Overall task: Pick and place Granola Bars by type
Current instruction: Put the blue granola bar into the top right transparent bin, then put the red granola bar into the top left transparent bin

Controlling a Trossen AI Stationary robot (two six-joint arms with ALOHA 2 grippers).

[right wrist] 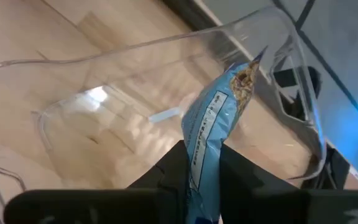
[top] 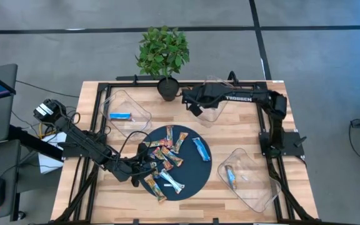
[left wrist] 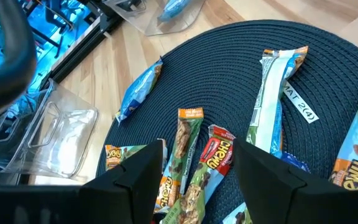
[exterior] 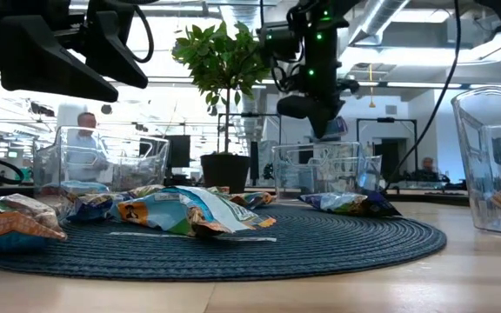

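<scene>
The wooden table (top: 242, 134) carries a round dark woven mat (top: 195, 172) with most of the granola bars (top: 167, 156) heaped on it. Three clear plastic trays sit around it: one (top: 130, 103) holds a blue bar (top: 120, 116), another (top: 255, 181) holds a bar too. Over the third tray (right wrist: 166, 81), near the potted plant (top: 163, 53), the right gripper (right wrist: 202, 163) pinches a light-blue bar (right wrist: 213, 118) (upright between its fingers). The left gripper (left wrist: 197, 177) hangs spread over the mat's bars, holding nothing.

Three clear trays (top: 128, 107), one round mat (top: 195, 172), one potted plant (top: 163, 53)
</scene>
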